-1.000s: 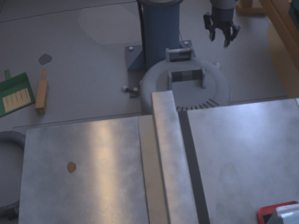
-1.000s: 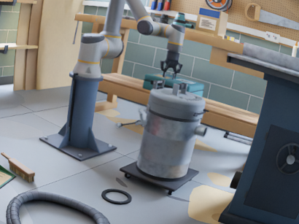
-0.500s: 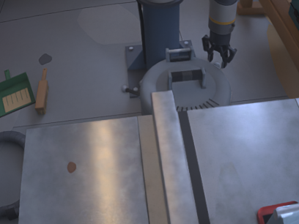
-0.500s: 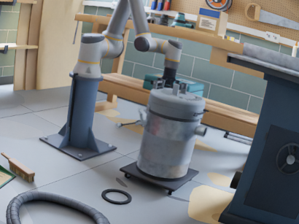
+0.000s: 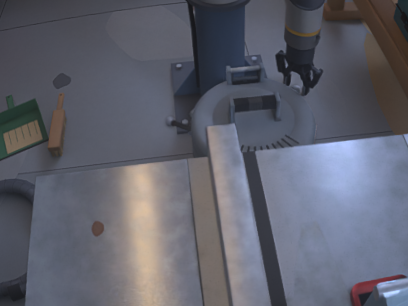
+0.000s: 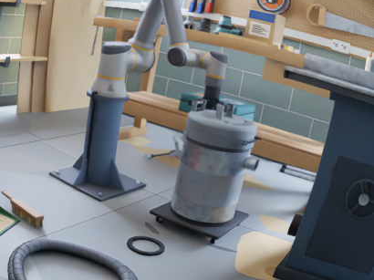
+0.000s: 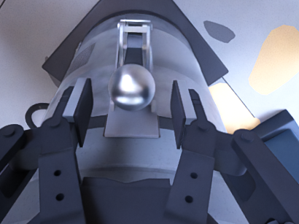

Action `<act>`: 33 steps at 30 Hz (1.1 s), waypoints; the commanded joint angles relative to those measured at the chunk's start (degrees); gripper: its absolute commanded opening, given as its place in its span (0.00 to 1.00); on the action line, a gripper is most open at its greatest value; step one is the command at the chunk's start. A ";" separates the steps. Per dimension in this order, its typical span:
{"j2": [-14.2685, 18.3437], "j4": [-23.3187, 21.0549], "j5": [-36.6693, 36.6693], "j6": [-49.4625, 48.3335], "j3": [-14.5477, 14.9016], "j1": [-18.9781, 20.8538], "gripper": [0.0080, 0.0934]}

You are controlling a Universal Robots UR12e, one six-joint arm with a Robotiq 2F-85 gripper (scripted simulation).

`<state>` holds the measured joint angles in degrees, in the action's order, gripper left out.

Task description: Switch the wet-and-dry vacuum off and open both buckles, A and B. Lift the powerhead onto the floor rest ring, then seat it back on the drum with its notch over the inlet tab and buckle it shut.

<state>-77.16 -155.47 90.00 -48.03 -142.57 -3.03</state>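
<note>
The vacuum's grey powerhead (image 6: 221, 129) sits on the steel drum (image 6: 210, 181), which stands on a dark wheeled base on the floor. A buckle with a round silver knob (image 7: 131, 87) hangs on the drum's far side, and my gripper (image 7: 127, 110) is open around that knob, holding nothing. In the side camera the gripper (image 5: 299, 79) hovers at the powerhead's far rim. The carry handle (image 5: 254, 104) crosses the top. The black rest ring (image 6: 145, 245) lies on the floor in front of the base.
The table saw (image 5: 210, 225) stands close beside the vacuum and hides its near side. The arm's blue pedestal (image 6: 101, 140) is to the left. A wooden bench (image 6: 273, 140) runs behind, and a ribbed hose (image 6: 68, 254) lies on the floor.
</note>
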 commanded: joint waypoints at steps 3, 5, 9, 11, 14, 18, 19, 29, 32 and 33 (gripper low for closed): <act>0.23 -0.29 0.00 0.00 -0.02 0.00 0.59; 0.45 -0.54 0.00 0.00 -0.05 0.00 0.59; 0.98 -1.12 0.00 0.00 -0.13 0.00 0.59; 1.26 -1.44 0.00 0.00 -0.17 0.00 0.59; 1.68 -1.92 0.00 0.00 -0.22 0.00 0.59; 2.17 -2.46 0.00 0.00 -0.28 0.00 0.59; 2.27 -2.58 0.00 0.00 -0.29 0.00 0.59; 2.69 -3.05 0.00 0.00 -0.34 0.00 0.59; 2.69 -3.05 0.00 0.00 -0.34 0.00 0.59; 2.69 -3.06 0.00 0.00 -0.34 0.00 0.59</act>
<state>-74.44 -158.51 90.00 -48.03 -142.94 -3.03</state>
